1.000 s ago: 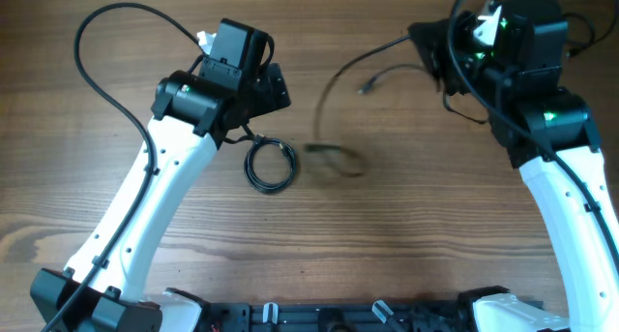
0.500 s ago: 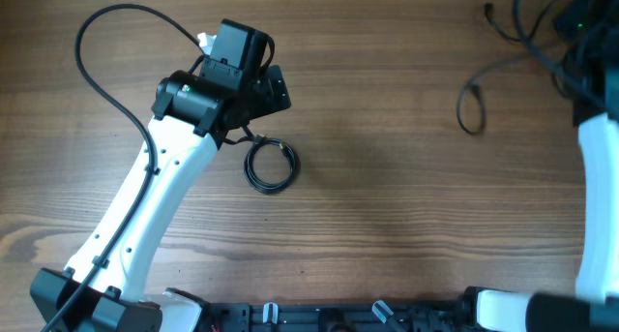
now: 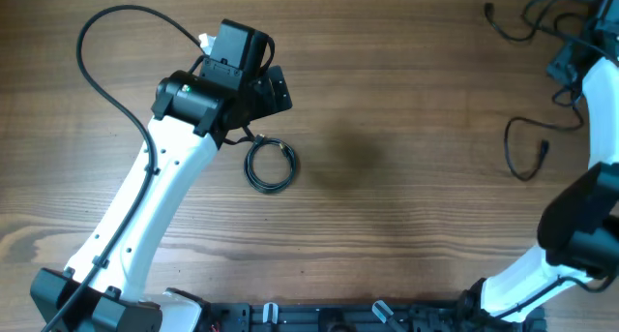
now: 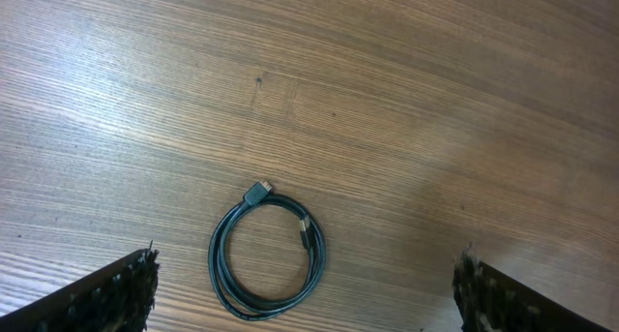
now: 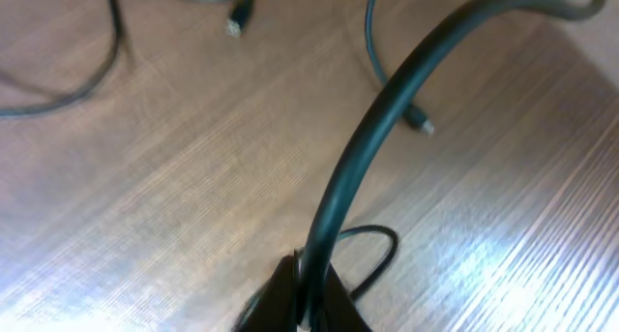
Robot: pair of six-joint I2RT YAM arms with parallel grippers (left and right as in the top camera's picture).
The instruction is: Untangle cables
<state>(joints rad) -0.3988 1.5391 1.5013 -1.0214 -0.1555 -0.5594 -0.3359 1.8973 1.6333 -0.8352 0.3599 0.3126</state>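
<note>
Woodgrain table (image 3: pixel 406 235) (brown, glossy) bears coiled cable (image 3: pixel 270 166), loose cable (image 3: pixel 508 148).

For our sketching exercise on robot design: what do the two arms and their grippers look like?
The left arm has smooth white shells and black joint housings, with a thick black wire looping beside it. The left gripper has black fingers with rough edges. The right arm is likewise white and black; the right gripper shows a narrow black tip.
</note>
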